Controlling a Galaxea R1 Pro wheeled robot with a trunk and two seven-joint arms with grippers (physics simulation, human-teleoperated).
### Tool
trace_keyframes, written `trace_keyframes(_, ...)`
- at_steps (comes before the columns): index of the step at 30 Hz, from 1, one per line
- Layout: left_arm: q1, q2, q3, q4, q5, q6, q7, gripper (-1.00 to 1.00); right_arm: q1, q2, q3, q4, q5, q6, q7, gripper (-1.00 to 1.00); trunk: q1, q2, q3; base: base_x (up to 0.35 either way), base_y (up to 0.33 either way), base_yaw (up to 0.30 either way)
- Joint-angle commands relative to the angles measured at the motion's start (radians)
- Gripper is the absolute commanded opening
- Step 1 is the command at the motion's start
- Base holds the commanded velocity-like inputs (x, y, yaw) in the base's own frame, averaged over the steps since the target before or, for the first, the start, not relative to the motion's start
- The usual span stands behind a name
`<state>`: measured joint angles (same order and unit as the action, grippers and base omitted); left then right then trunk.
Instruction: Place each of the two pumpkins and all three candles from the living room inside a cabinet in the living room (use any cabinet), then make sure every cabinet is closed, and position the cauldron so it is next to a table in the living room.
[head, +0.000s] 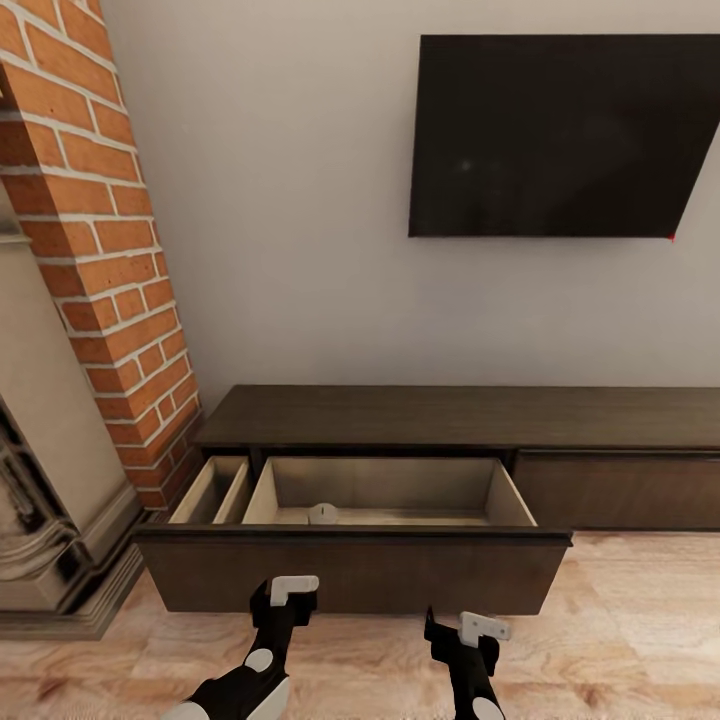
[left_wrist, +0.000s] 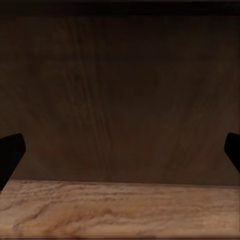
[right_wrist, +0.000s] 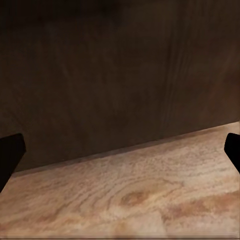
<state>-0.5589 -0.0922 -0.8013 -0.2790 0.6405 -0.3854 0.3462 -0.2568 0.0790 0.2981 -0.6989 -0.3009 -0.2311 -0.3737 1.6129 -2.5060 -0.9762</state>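
The long dark-brown cabinet (head: 470, 415) stands against the wall with its wide drawer (head: 350, 570) pulled out towards me. One pale stubby candle (head: 322, 513) sits on the drawer floor, near the front panel. My left gripper (head: 283, 597) hovers low in front of the drawer front, and my right gripper (head: 462, 630) is a little lower and to the right. In the left wrist view the fingertips (left_wrist: 10, 155) stand far apart, facing the dark drawer panel (left_wrist: 120, 95). The right wrist view shows the same wide gap, its fingertips (right_wrist: 10, 152) empty. Pumpkins, cauldron and table are out of view.
A brick column (head: 100, 250) and the ornate grey fireplace (head: 50, 500) stand close on the left. A black television (head: 560, 135) hangs on the wall above the cabinet. Wooden floor (head: 630, 640) lies open to the right of my arms.
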Motion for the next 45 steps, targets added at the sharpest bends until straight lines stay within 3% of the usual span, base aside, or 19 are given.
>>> trace_keyframes(1,-0.001,0.000,-0.009,0.000,0.005,-0.003,0.007,1.00,-0.001,-0.001,0.006,0.001,-0.010,-0.007,-0.005,1.00,0.000,-0.001,-0.005,0.000,0.000,0.000)
trace_keyframes(17,-0.001,0.000,-0.009,0.001,0.005,-0.003,0.007,1.00,-0.001,-0.001,0.006,0.001,-0.009,-0.007,-0.005,1.00,0.007,-0.004,-0.067,0.000,0.000,0.000)
trace_keyframes(45,-0.001,0.000,-0.009,0.003,0.004,-0.001,0.007,1.00,-0.001,-0.001,0.005,0.001,-0.010,-0.007,-0.005,1.00,0.007,-0.004,-0.067,0.059,0.000,0.000)
